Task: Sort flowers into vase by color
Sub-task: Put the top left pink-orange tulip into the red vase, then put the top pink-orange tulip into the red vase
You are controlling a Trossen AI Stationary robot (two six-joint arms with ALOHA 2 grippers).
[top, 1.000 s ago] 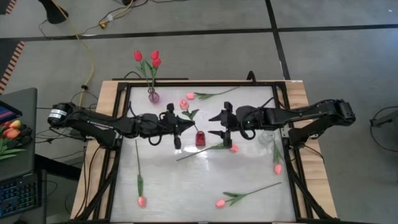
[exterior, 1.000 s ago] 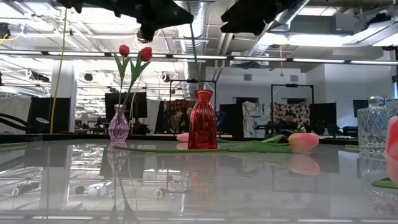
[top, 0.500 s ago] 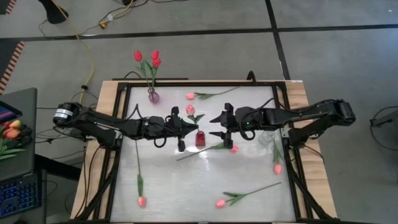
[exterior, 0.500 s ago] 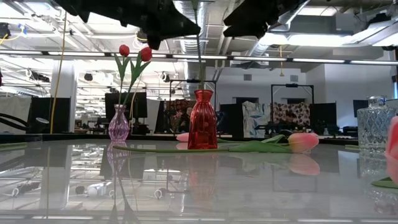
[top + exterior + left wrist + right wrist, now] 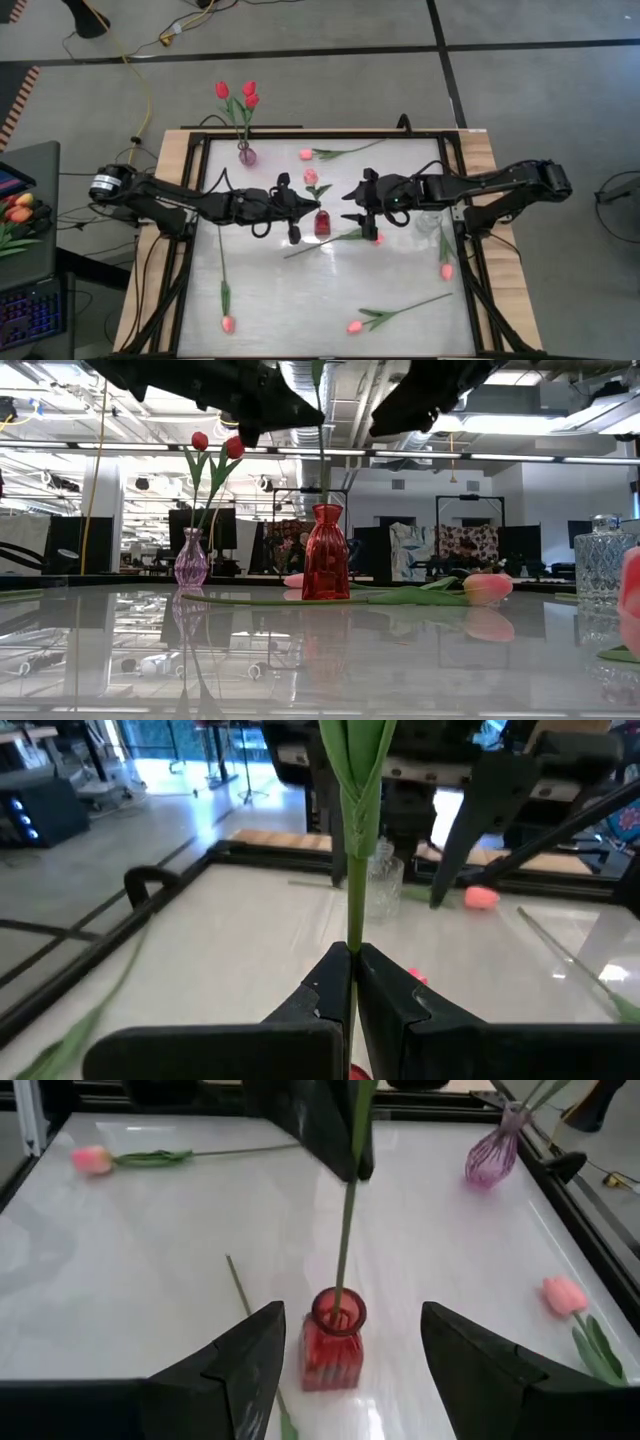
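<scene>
Left wrist view, nearest first: left gripper fingers pressed together, pinching a tulip stem. Stem runs straight up the centre of the frame from between the fingertips, so the flower hangs vertical, pinch roughly mid-stem. My read: held upright that way so the bare lower end can thread a narrow neck.

Right wrist view, bottom centre: red vase sits beyond the right gripper's spread fingers, one finger on either side in frame, neither visibly touching the glass. Stem end is already down in the vase mouth. The right gripper is hovering open above and to the right of the vase, not bracketing it.

High view, centre: left gripper just left of the red vase, right gripper just right of it. Pink head of the held tulip shows just above the vase in frame.

Low view: vase centre frame, stem coming down into its neck from the dark arms at the top edge.

Farther out on the table:
- loose pink tulip upper centre
- pink tulips lower left, lower centre, right
- purple vase upper left holding red tulips
- clear glass vase right edge of low view

Insertion underway, release not yet done.
</scene>
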